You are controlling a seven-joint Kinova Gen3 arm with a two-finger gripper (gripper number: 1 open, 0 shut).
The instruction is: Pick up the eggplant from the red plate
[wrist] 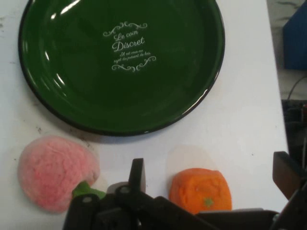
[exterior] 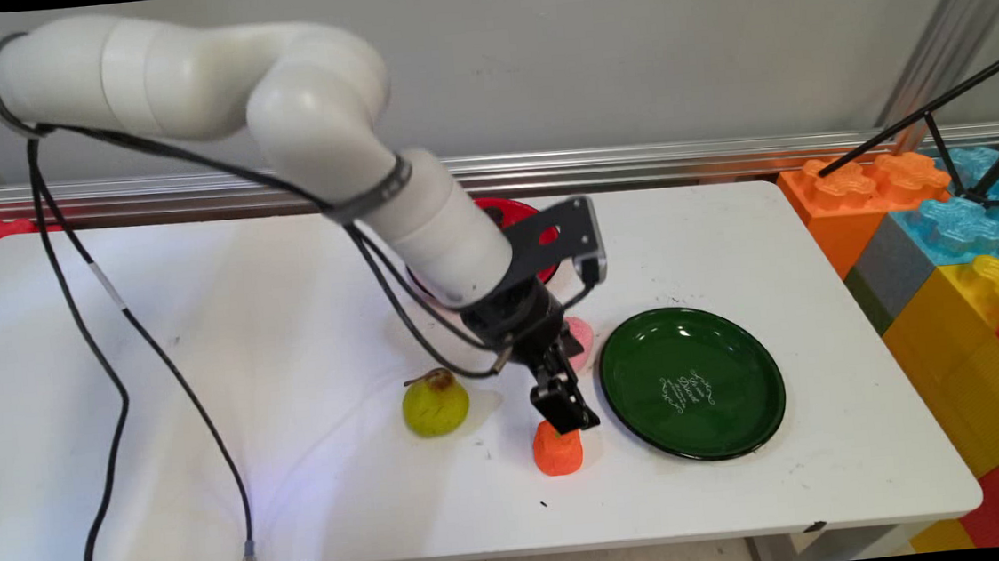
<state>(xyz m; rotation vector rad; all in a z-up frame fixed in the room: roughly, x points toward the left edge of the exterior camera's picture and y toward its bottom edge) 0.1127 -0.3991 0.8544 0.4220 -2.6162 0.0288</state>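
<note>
White table [exterior: 245, 336], near to far. I see my gripper [wrist: 208, 184] spread wide, hovering above the orange toy fruit [wrist: 200, 189] without gripping it; yellow-green pear [exterior: 435, 402] at nine o'clock, green plate [exterior: 742, 422] at three, pink toy fruit [wrist: 56, 172] and red bowl [exterior: 503, 211] toward twelve.

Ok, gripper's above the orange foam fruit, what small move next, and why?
Probably lower gently: the open black two-finger gripper hovers above the orange foam fruit on the white table. The empty green enamel plate lies just beyond.
</note>
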